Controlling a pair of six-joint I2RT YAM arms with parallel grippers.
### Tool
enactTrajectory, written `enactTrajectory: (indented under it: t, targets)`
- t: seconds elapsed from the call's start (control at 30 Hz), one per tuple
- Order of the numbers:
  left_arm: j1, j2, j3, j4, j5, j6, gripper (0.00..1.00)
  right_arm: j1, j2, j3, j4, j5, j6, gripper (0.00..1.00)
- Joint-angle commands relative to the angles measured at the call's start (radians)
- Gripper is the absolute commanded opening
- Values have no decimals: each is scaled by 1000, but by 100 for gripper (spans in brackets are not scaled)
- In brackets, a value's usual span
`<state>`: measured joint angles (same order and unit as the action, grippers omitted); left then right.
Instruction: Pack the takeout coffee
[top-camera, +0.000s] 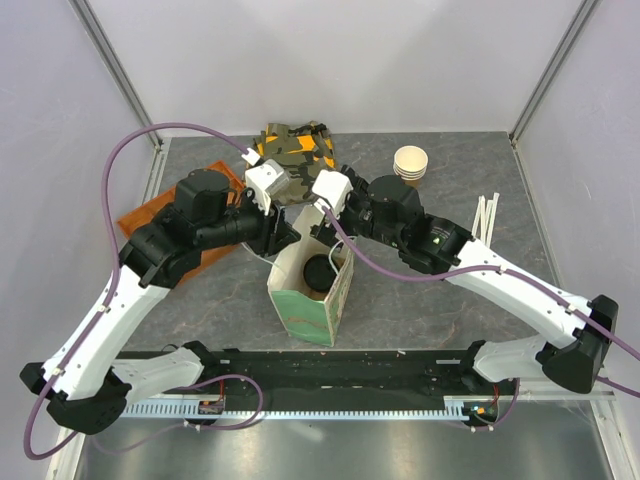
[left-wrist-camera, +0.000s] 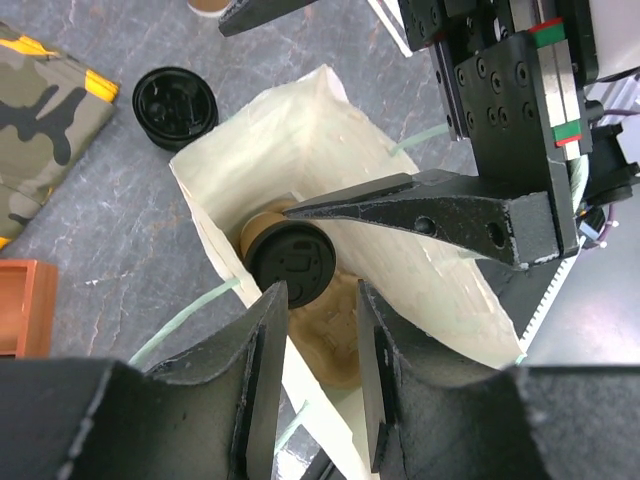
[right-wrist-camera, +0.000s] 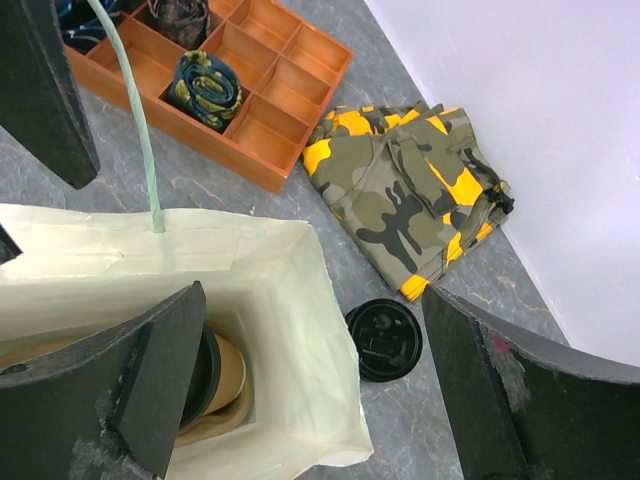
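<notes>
The takeout coffee (left-wrist-camera: 290, 262) sits down inside the paper bag (left-wrist-camera: 300, 150), its black lid on. The right claw (right-wrist-camera: 315, 295) is spread wide, 1 finger inside the bag and 1 outside. The left claw (left-wrist-camera: 320, 300) hangs over the left rim, its 2 fingers slightly parted. A loose black lid (right-wrist-camera: 385, 340) lies on the surface (top-camera: 420, 315) beside the bag.
</notes>
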<state>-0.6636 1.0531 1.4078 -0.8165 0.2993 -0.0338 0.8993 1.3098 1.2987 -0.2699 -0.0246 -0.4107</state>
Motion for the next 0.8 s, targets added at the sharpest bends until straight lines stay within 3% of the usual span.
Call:
enactTrajectory:
  t: [0.0,0.4,0.77]
  targets:
    - [-7,10,51,14,31,25,41,-2,-40,54,46,17,24,98]
    - [-8,16,63,39,17,28,41,-2,16,97,83,189,96,98]
    - [-7,18,65,46,-5,29,41,-3,32,106,107,196,112,98]
